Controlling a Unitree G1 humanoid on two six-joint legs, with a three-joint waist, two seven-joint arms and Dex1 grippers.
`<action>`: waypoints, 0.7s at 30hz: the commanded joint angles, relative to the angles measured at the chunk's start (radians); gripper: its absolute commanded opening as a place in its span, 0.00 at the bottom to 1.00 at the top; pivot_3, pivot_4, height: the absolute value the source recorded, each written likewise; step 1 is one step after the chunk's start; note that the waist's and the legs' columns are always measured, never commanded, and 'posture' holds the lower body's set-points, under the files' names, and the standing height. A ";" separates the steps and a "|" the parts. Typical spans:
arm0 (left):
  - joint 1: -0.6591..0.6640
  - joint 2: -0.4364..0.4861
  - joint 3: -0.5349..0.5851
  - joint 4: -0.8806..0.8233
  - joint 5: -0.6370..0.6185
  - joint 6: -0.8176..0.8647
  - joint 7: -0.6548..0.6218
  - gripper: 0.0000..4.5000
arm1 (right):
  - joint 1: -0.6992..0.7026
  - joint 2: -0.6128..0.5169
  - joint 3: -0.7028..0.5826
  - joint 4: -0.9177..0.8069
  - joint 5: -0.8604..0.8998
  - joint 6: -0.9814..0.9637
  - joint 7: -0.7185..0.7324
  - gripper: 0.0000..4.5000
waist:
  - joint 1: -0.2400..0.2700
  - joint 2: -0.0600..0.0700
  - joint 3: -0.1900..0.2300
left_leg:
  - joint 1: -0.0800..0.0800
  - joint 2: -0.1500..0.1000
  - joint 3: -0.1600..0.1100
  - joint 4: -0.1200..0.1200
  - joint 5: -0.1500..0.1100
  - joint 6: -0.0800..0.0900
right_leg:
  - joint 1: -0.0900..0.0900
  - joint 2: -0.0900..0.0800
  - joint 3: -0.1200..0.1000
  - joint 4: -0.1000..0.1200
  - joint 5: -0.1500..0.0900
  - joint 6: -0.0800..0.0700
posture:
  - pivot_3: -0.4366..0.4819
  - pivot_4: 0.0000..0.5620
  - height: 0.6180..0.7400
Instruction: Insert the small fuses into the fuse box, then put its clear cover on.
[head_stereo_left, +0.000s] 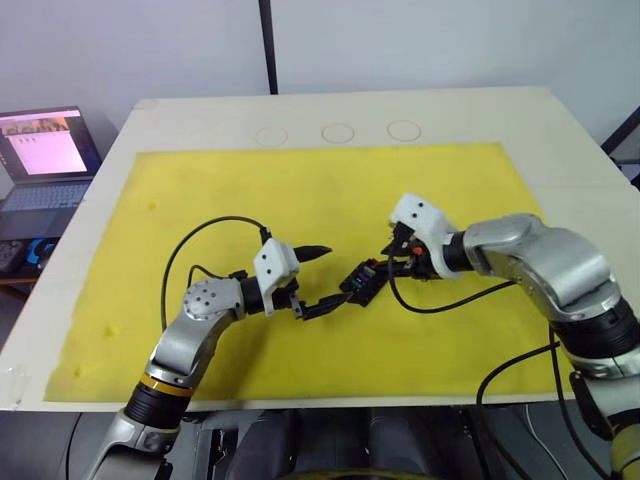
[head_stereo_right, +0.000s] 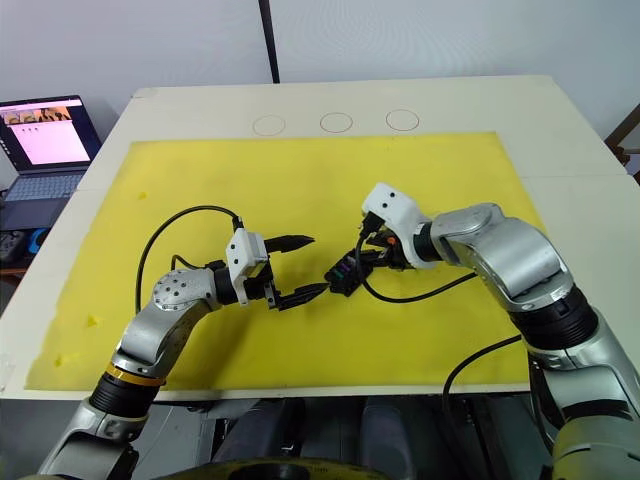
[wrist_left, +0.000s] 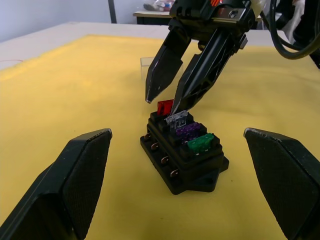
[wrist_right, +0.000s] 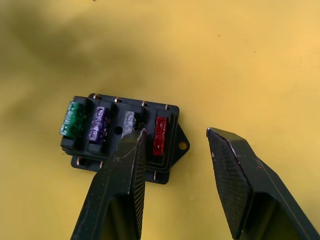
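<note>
**Fuse box populated; right gripper at the red fuse, cover not yet fitted**

The fuse box (wrist_left: 182, 157) stands on the yellow mat (head_stereo_left: 330, 190) that covers the desk (head_stereo_left: 560, 140), between the two grippers. Four small fuses sit in its slots in one row: green fuse (wrist_left: 200, 143), purple fuse (wrist_left: 189, 131), grey fuse (wrist_left: 176, 119) and red fuse (wrist_left: 165, 107). The right gripper (wrist_left: 161, 103) is poised directly over the red-fuse end, jaws moderately parted and holding nothing; one finger tip lies at or against the grey fuse, though contact cannot be confirmed. The left gripper (head_stereo_left: 317, 280) waits just beside the box, jaws wide apart and empty, framing the box without touching it. The clear cover (wrist_left: 145, 63) appears as a faint transparent block on the mat beyond the box. Judged from this arrangement, the insertion step is at or near completion, perhaps a final seating press. The next move calls for clearing the right gripper, fetching the cover, and aligning it squarely over the fuse row, likely with the left jaws steadying the box.
</note>
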 joint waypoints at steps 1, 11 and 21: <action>-0.007 0.000 0.009 -0.013 -0.003 -0.018 -0.002 1.00 | -0.042 0.003 -0.058 -0.021 0.034 0.005 0.019 0.45 | 0.000 0.000 0.000 | 0.000 0.000 0.000 0.000 0.000 0.000 | 0.000 0.000 0.000 0.000 0.000 0.000 | 0.48 0.27 1.00; -0.018 0.000 0.009 -0.006 -0.004 -0.020 -0.010 1.00 | 0.041 0.003 -0.194 -0.090 0.091 -0.054 0.007 0.41 | 0.000 0.000 0.000 | 0.000 0.000 0.000 0.000 0.000 0.000 | 0.000 0.000 0.000 0.000 0.000 0.000 | 0.48 0.27 1.00; -0.027 -0.002 0.002 0.000 -0.004 -0.019 -0.019 1.00 | 0.204 -0.006 -0.184 -0.138 0.029 -0.192 -0.034 0.00 | -0.001 0.000 0.000 | 0.001 0.000 0.000 0.000 0.000 0.000 | 0.000 0.000 0.000 0.000 0.000 0.000 | 0.48 0.27 1.00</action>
